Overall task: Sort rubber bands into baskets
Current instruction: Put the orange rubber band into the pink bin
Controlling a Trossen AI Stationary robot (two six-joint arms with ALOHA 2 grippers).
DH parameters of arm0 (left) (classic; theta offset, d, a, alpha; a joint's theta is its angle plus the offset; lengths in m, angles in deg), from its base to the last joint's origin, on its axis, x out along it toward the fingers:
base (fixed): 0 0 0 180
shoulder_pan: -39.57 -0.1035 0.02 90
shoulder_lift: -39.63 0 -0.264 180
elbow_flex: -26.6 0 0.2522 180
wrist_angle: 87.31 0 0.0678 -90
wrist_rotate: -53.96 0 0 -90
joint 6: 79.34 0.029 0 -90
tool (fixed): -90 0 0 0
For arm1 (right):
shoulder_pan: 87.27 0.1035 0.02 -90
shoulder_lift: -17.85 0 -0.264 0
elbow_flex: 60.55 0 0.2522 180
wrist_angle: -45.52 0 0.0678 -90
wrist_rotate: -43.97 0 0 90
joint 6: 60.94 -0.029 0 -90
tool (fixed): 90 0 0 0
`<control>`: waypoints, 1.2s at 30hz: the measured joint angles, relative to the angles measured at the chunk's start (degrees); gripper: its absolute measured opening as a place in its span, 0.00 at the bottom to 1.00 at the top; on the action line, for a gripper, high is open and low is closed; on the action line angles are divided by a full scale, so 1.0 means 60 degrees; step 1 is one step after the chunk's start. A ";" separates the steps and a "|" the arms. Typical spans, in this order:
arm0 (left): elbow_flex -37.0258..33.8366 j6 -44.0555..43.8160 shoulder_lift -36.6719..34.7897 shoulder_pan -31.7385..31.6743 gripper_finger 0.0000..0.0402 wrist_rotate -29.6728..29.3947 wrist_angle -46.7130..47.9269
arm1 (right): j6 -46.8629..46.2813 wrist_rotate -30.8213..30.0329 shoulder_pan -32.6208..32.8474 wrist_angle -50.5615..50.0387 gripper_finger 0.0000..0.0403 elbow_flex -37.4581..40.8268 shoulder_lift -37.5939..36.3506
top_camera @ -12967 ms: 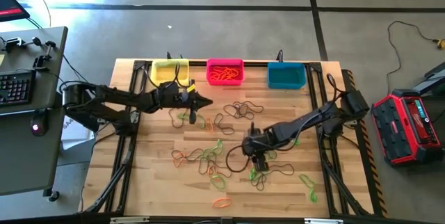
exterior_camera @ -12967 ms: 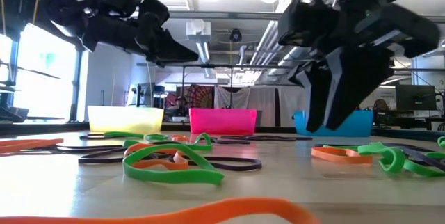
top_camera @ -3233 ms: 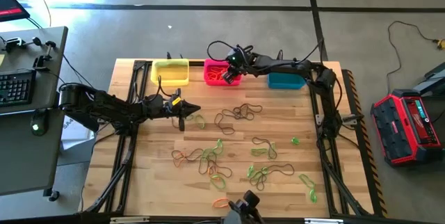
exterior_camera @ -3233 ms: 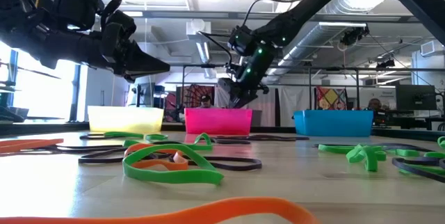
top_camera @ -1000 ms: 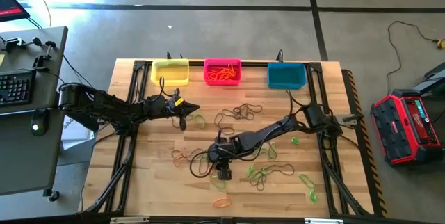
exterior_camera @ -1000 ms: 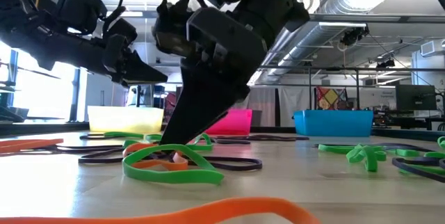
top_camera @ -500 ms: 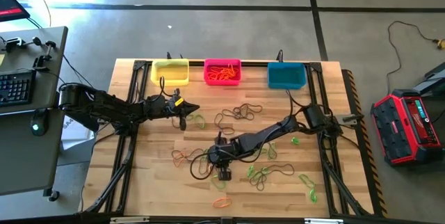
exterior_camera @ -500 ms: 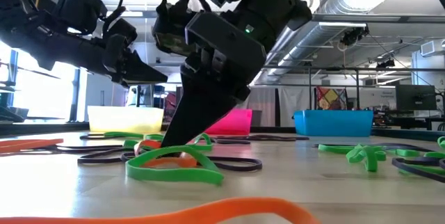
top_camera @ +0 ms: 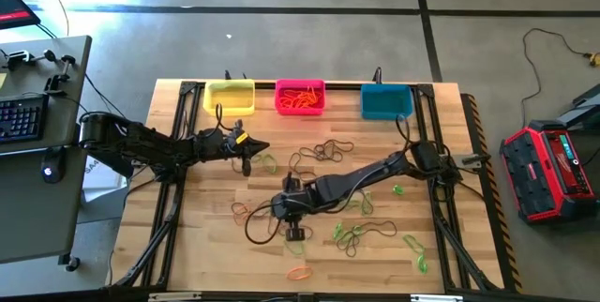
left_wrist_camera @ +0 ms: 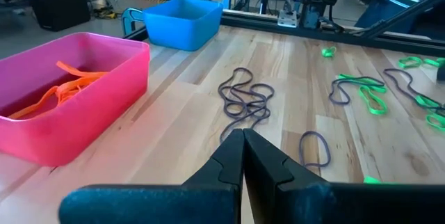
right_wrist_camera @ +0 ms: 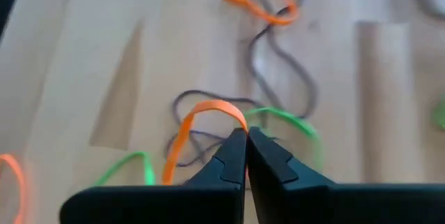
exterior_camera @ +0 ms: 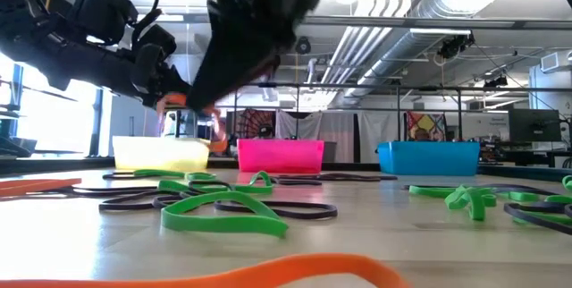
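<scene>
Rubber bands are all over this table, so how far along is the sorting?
Done: only orange bands lie in the pink basket; the yellow basket and blue basket look empty. In hand: the right gripper is shut on an orange band, lifted off the table. The left gripper is shut, holding nothing I can see. Left: many green, dark and orange bands on the wood.

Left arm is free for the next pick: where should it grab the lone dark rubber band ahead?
Pinch the near arc of the dark rubber band, straight down from above, one finger inside the loop. It lies flat on the table, an open oval clear of the tangle.
</scene>
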 joint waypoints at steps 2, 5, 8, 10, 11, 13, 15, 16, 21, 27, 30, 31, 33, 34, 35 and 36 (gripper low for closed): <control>0.0000 0.0003 0.0000 0.0055 0.00 0.0000 -0.0004 | 0.0177 -0.0414 0.0004 -0.0663 0.00 -0.0441 0.0000; 0.0000 0.0012 0.0000 0.0127 0.00 0.0000 -0.0004 | 0.0370 -0.1173 0.0004 -0.1666 0.00 -0.1094 -0.0001; 0.0000 0.0012 0.0000 0.0162 0.00 0.0004 -0.0004 | 0.0595 -0.1895 -0.0051 -0.2477 0.00 -0.1472 -0.0021; 0.0000 0.0077 0.0000 0.0190 0.00 0.0001 -0.0004 | 0.0682 -0.2093 -0.0182 -0.2869 0.00 -0.1505 -0.0022; 0.0000 0.0099 0.0000 0.0210 0.00 0.0004 -0.0004 | 0.0692 -0.2144 -0.0277 -0.2948 0.00 -0.1475 -0.0022; 0.0000 0.0108 0.0000 0.0244 0.00 0.0005 -0.0004 | 0.0835 -0.2243 -0.0519 -0.2910 0.00 -0.1291 -0.0022; 0.0000 0.0178 0.0000 0.0246 0.00 0.0006 -0.0006 | 0.1032 -0.2291 -0.0785 -0.2822 0.00 -0.1111 -0.0022; 0.0000 0.0182 0.0000 0.0254 0.00 0.0007 -0.0005 | 0.1137 -0.2351 -0.0938 -0.2767 0.00 -0.1031 -0.0018; 0.0000 0.0206 0.0000 0.0264 0.00 0.0007 0.0011 | 0.1602 -0.2432 -0.1923 -0.2555 0.00 -0.0931 -0.0018; 0.0000 0.0452 0.0000 0.0261 0.00 0.0007 0.0033 | 0.2596 -0.2354 -0.3343 -0.2052 0.00 -0.0930 -0.0022; 0.0000 0.0454 0.0000 0.0261 0.00 0.0007 0.0174 | 0.3103 -0.2146 -0.4029 -0.1745 0.00 -0.0930 -0.0029; 0.0000 0.0454 0.0000 0.0261 0.00 0.0007 0.0231 | 0.3219 -0.2050 -0.4258 -0.1625 0.00 -0.0930 -0.0029; 0.0000 0.0456 0.0000 0.0261 0.00 0.0007 0.0314 | 0.3354 -0.1917 -0.4695 -0.1394 0.00 -0.0930 -0.0033; 0.0000 0.0465 0.0000 0.0261 0.00 0.0007 0.0329 | 0.3364 -0.1913 -0.4913 -0.1307 0.00 -0.0930 -0.0033; 0.0000 0.0512 0.0000 0.0261 0.00 0.0007 0.0346 | 0.3360 -0.1913 -0.5119 -0.1178 0.00 -0.0930 -0.0033; 0.0000 0.0540 0.0000 0.0261 0.00 0.0007 0.0346 | 0.3337 -0.1910 -0.5324 -0.1038 0.00 -0.0930 -0.0033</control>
